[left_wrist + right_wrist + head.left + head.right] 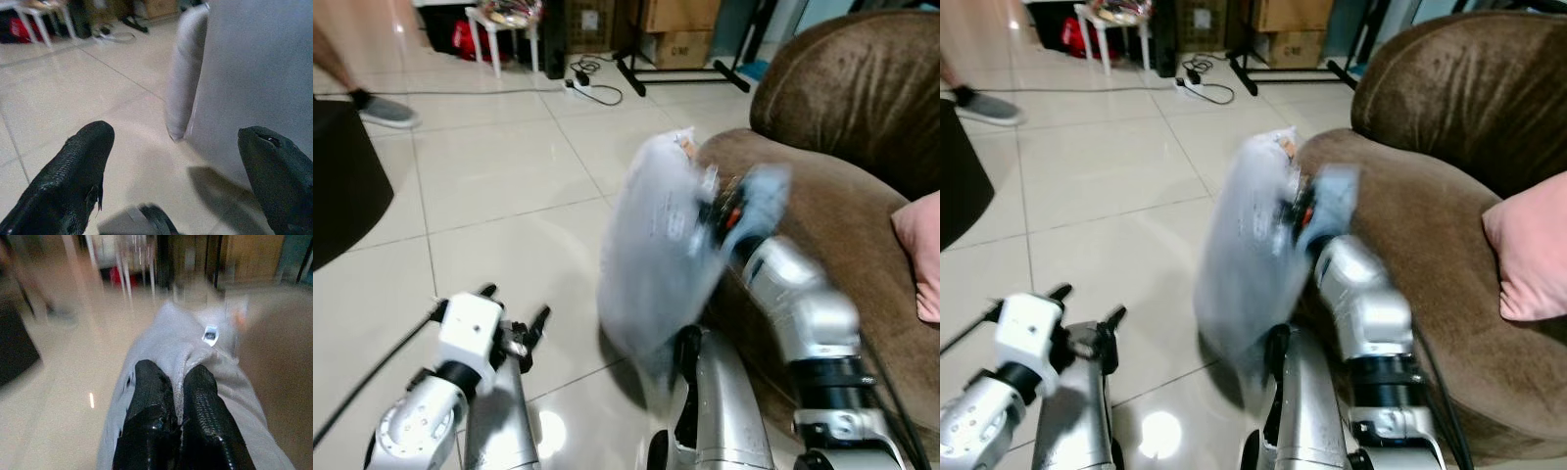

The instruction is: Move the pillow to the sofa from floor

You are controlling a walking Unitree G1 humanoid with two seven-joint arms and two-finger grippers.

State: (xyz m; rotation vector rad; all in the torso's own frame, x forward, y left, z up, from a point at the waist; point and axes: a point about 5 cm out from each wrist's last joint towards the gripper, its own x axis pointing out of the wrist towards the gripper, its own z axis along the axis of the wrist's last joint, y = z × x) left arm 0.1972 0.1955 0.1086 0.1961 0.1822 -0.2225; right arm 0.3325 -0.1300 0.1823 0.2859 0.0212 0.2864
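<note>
A: What takes up the most room?

B: The brown plush sofa point(862, 117) on the right, its rounded arm and seat running from far to near. Beside it, the pale glossy tiled floor point(499, 186) spreads across the left and far side.

A: And the pillow?

B: The pale grey fabric pillow point(651, 255) hangs upright and blurred in the middle, just left of the sofa's seat edge. Its lower end looks just above the tiles, though the blur makes that hard to judge. A small white label point(211, 335) sits on its upper part.

A: What holds it?

B: The right gripper point(176, 396). In the right wrist view its two black fingers are pinched close together on a fold of the grey cloth. The silver right arm point(803, 313) reaches up from the near right to the pillow's upper right side.

A: The other arm?

B: The left gripper point(181, 176) is low at the near left, fingers spread wide apart with nothing between them, pointed at the floor and the pillow's lower part.

A: Anything else?

B: A pink cushion point(1528, 250) lies on the sofa seat at the far right. A person's grey shoe point(384, 111) rests on the tiles at the far left. Farther off stand a white stool point(499, 34), cardboard boxes point(677, 29) and a white power strip point(579, 86) with black cable.
</note>
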